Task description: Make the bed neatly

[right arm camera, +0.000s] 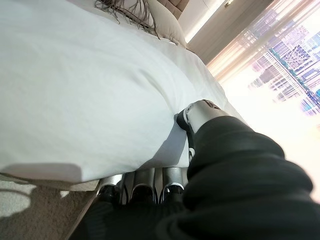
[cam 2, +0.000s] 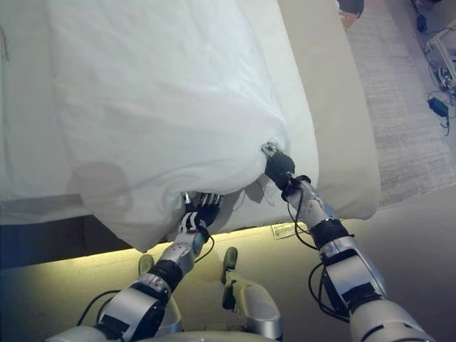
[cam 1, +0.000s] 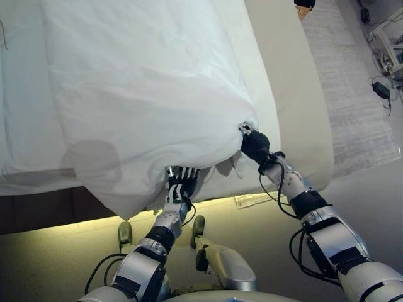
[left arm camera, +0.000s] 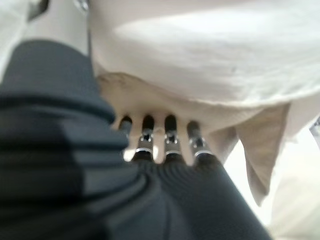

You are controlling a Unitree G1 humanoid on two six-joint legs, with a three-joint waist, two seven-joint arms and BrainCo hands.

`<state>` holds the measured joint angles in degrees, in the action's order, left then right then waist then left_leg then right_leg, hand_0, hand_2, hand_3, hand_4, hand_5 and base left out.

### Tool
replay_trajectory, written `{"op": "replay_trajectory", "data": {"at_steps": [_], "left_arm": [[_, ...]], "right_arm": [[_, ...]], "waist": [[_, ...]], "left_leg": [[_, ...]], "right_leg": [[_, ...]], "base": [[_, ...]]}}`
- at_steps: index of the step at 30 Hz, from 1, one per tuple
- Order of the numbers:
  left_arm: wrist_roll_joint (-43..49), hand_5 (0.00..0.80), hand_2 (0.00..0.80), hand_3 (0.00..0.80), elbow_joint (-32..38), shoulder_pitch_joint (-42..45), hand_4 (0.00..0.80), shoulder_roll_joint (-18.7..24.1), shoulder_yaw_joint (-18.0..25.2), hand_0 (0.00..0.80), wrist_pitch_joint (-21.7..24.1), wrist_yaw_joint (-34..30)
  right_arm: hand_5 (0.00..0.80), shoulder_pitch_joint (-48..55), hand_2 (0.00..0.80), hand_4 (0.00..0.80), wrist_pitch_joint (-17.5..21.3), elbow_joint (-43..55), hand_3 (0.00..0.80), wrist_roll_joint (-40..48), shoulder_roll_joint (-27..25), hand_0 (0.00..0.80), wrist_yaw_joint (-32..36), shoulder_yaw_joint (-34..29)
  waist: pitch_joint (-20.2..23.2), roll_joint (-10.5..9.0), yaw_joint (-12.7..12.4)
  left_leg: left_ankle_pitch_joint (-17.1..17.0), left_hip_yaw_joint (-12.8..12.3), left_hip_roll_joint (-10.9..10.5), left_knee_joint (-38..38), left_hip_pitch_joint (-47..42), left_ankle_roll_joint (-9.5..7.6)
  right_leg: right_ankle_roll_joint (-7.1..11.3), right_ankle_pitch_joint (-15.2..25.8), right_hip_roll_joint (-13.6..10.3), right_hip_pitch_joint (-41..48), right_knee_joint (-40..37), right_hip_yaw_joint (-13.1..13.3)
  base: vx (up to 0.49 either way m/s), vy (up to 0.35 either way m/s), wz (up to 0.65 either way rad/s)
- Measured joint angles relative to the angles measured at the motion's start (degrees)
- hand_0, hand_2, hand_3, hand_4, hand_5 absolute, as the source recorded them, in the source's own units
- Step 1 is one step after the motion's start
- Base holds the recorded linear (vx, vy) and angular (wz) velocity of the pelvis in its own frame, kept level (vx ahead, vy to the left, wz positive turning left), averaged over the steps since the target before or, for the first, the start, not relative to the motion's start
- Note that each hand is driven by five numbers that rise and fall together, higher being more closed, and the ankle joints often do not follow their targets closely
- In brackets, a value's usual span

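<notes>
A white duvet lies over the bed, its near edge hanging off the foot of the beige mattress. My left hand reaches up under the duvet's near edge, which arches over it; its wrist view shows cloth right against it. My right hand is shut on the duvet's near right corner. In its wrist view the thumb lies on top of the cloth and the fingers are underneath.
A pale rug lies on the floor right of the bed, with cables and equipment at the far right. A person's hand shows at the top edge. Pillows lie at the head of the bed. The dark bed base shows at lower left.
</notes>
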<state>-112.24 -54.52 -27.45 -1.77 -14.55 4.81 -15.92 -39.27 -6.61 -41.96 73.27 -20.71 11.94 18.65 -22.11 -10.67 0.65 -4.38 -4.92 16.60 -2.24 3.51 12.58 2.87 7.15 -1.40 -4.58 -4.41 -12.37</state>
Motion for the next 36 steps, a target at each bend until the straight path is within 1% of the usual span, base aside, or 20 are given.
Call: {"op": "replay_trajectory", "data": {"at_steps": [3,7,10,12,16,18,23,27,29,31,36], "left_arm": [[-0.03,0.000,0.000,0.000,0.55,0.34,0.000,-0.60,-0.07,0.000,1.31,-2.97],[-0.04,0.000,0.000,0.000,1.69,2.19,0.000,-1.63,-0.66,0.000,2.17,-8.62],[-0.84,0.000,0.000,0.000,1.77,3.50,0.000,-2.02,-3.09,0.000,2.25,-11.52],[-1.14,0.000,0.000,0.000,2.09,4.17,0.000,-2.04,-4.60,0.000,2.27,-11.98],[-1.14,0.000,0.000,0.000,2.92,5.64,0.000,-2.01,-5.79,0.000,2.18,-12.33],[-1.15,0.000,0.000,0.000,2.96,6.19,0.000,-1.71,-6.63,0.000,2.18,-12.91],[-1.15,0.000,0.000,0.000,2.96,7.03,0.000,-1.60,-6.82,0.000,1.90,-14.12],[-1.03,0.000,0.000,0.000,2.96,7.17,0.000,-0.69,-9.03,0.000,2.29,-13.89],[-0.31,0.000,0.000,0.000,2.96,7.20,0.000,-0.33,-8.98,0.000,2.38,-13.65],[2.70,0.000,0.000,0.000,3.00,7.18,0.000,0.10,-8.96,0.000,2.95,-13.09],[4.28,0.000,0.000,0.000,3.58,7.12,0.000,0.43,-8.79,0.000,3.43,-12.38]], "right_arm": [[0.800,-0.05,0.800,0.800,-0.01,-0.02,0.800,-0.01,0.01,0.800,0.01,-0.24],[0.800,-0.04,0.800,0.800,-0.09,-0.11,0.800,-0.01,0.01,0.800,0.00,-0.85],[0.800,-0.03,0.800,0.800,-0.10,-0.74,0.800,-0.02,0.02,0.800,0.01,-1.53],[0.800,0.05,0.800,0.800,-0.25,-1.07,0.800,-0.06,0.02,0.800,0.04,-2.35],[0.800,0.05,0.800,0.800,-0.38,-1.23,0.800,-0.05,0.02,0.800,0.09,-2.45],[0.800,0.05,0.800,0.800,-0.47,-1.23,0.800,-0.05,0.02,0.800,0.10,-2.44],[0.800,0.05,0.800,0.800,-1.31,-1.81,0.800,-0.04,0.02,0.800,0.23,-2.44],[0.800,0.04,0.800,0.800,-1.57,-3.62,0.800,-0.04,0.02,0.800,0.86,-2.47],[0.800,0.01,0.800,0.800,-1.66,-3.83,0.800,-0.07,0.02,0.800,1.20,-2.55],[0.800,-0.17,0.800,0.800,-1.79,-4.48,0.800,-0.10,0.02,0.800,1.39,-3.28],[0.800,-1.50,0.800,0.800,-2.67,-6.22,0.800,-0.18,-0.27,0.800,1.44,-4.44]], "waist": [[-0.05,0.07,-0.23],[-0.10,0.16,-0.27],[-0.15,0.23,-0.33],[-0.19,0.30,-0.63],[-0.35,0.52,-1.63],[-0.36,0.55,-1.66],[-0.36,0.55,-1.54],[-0.36,0.69,-1.57],[-0.39,1.03,-1.57],[-0.37,1.88,-1.67],[-0.13,5.15,-1.79]], "left_leg": [[0.00,0.38,-0.09,-0.03,-0.50,0.00],[-0.08,0.61,-0.55,-0.04,-0.86,-0.11],[-0.11,0.99,-0.83,-0.02,-0.90,-0.16],[-0.12,1.33,-0.89,0.00,-0.90,-0.17],[-0.18,1.82,-0.90,0.05,-0.81,-0.26],[-0.22,1.82,-0.91,0.01,-0.79,-0.31],[-0.22,1.79,-0.91,0.03,-0.84,-0.32],[-0.22,1.78,-1.05,0.01,-0.85,-0.33],[-0.24,1.77,-1.18,0.00,-0.87,-0.37],[-0.33,1.83,-1.42,-0.06,-0.85,-0.49],[-0.55,2.16,-1.99,-0.22,-0.96,-0.79]], "right_leg": [[-0.01,-0.03,-0.09,0.79,-0.09,-0.48],[-0.03,-0.04,-0.45,1.44,-0.40,-0.75],[-0.03,-0.04,-0.69,1.73,-0.42,-1.02],[-0.04,-0.04,-0.73,1.90,-0.43,-1.30],[-0.04,-0.04,-0.69,1.96,-0.43,-1.44],[-0.04,-0.05,-0.72,2.07,-0.43,-1.64],[-0.05,-0.05,-0.72,2.08,-0.43,-1.55],[-0.05,-0.04,-0.86,2.08,-0.43,-1.41],[-0.05,-0.04,-1.00,2.08,-0.43,-1.38],[-0.05,-0.03,-1.26,2.10,-0.42,-1.43],[0.05,0.03,-1.89,2.54,-0.42,-1.94]], "base": [[0.019,-0.011,0.08],[0.011,-0.030,0.05],[0.019,-0.053,0.06],[0.008,-0.053,0.06],[-0.020,-0.049,0.02],[-0.010,-0.031,0.05],[-0.024,0.006,0.00],[-0.046,0.053,0.00],[-0.034,0.078,0.01],[-0.004,0.066,0.03],[0.010,0.049,0.06]]}}
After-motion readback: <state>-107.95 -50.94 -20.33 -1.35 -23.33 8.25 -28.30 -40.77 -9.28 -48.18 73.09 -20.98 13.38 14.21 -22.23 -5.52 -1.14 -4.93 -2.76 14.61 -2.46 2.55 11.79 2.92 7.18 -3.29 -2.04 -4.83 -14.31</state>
